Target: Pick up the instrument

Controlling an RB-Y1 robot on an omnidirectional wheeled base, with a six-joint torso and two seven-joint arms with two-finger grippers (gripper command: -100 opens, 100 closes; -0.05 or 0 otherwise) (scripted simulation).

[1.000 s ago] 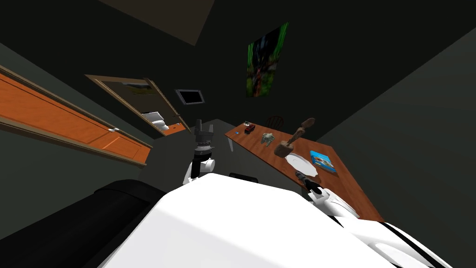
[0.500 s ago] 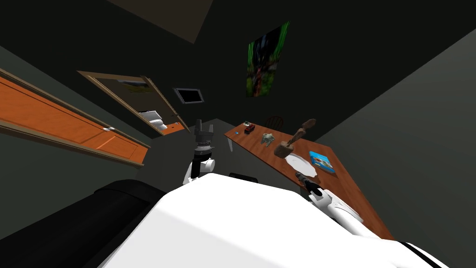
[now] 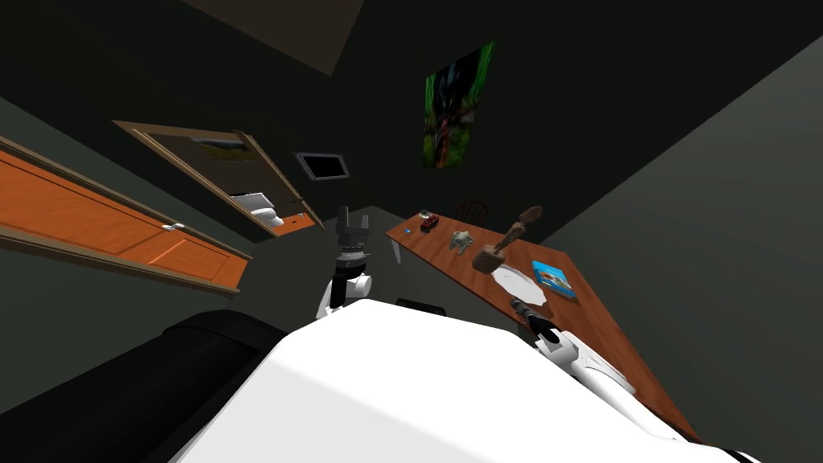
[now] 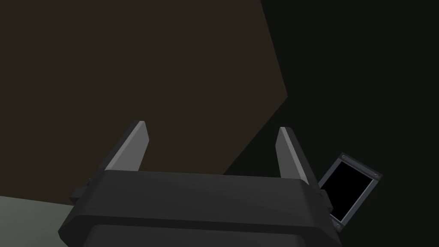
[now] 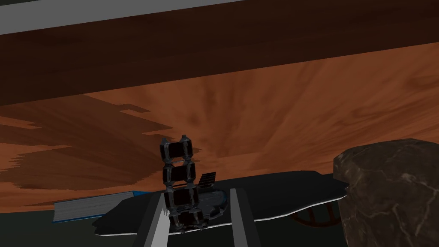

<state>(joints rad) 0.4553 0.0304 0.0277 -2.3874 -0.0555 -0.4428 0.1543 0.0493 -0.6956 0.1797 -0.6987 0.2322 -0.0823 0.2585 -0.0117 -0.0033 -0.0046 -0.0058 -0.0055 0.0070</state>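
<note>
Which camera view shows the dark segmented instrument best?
The right wrist view: the instrument stands large between the fingers of the right gripper, above the plate. In the head view it is at most a tiny dark speck by the plate; the left wrist camera faces elsewhere.

On the right of the head view the table [image 3: 458, 261] is orange-brown with streaky wood grain. It carries a white plate [image 3: 522, 285], a bright blue book [image 3: 554, 279] with a pale cover picture, a small red toy car [image 3: 430, 223], a grey-green figure [image 3: 460, 239] and a mottled brown mallet-shaped piece [image 3: 500, 243]. At upper centre a poster [image 3: 456, 104] shows green streaks on black, and at left the door [image 3: 96, 233] is orange with a tan frame. Low in the right wrist view the instrument [image 5: 182, 188] is glossy black with dark grey edging.
</note>
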